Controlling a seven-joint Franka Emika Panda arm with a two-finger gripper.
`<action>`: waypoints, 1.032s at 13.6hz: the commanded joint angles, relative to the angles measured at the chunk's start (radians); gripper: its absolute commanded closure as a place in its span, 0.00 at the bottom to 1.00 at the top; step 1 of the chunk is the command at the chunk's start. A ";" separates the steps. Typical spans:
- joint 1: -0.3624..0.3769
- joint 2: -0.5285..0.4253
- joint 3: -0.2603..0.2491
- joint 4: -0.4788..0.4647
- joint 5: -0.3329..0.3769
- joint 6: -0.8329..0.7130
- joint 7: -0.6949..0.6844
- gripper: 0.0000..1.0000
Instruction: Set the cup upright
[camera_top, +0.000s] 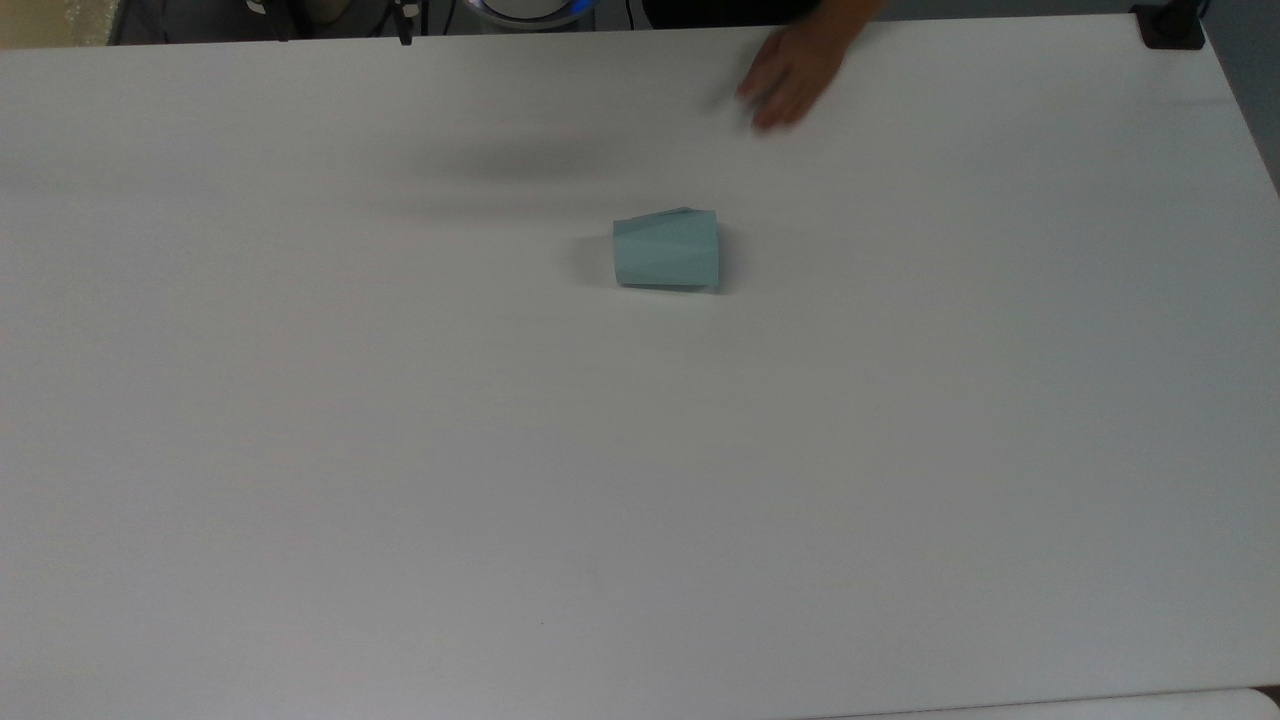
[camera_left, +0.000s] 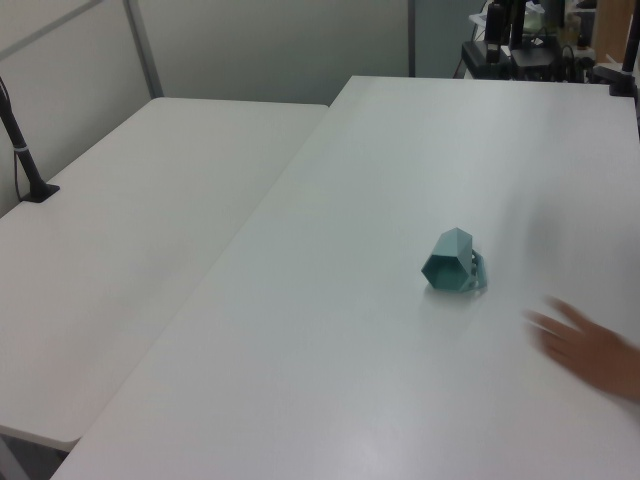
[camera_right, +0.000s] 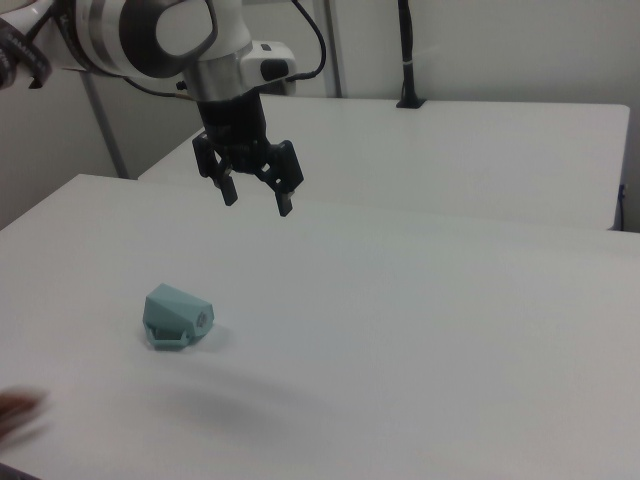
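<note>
End effector (camera_right: 256, 192) hangs spread and empty above the bench (camera_top: 300, 450) — your cup (camera_right: 177, 317) lies tipped on its side below, toward the right view's left, handle probably low

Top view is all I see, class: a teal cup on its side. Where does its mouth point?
Observer: In the left view the cup turns its hexagonal mouth toward the camera, to the left view's lower left.
Operator: And the handle?
Observer: The handle sits low on the left view's right, by the table.
Operator: Where is the gripper?
Observer: In the right view the gripper hangs above the table, jaws open, apart from the cup.
</note>
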 joint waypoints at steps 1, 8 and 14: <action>-0.003 -0.027 -0.027 -0.004 0.023 -0.043 -0.005 0.00; -0.012 -0.037 -0.026 -0.007 0.029 -0.045 -0.007 0.00; 0.118 -0.008 0.018 0.026 0.005 -0.031 0.166 0.00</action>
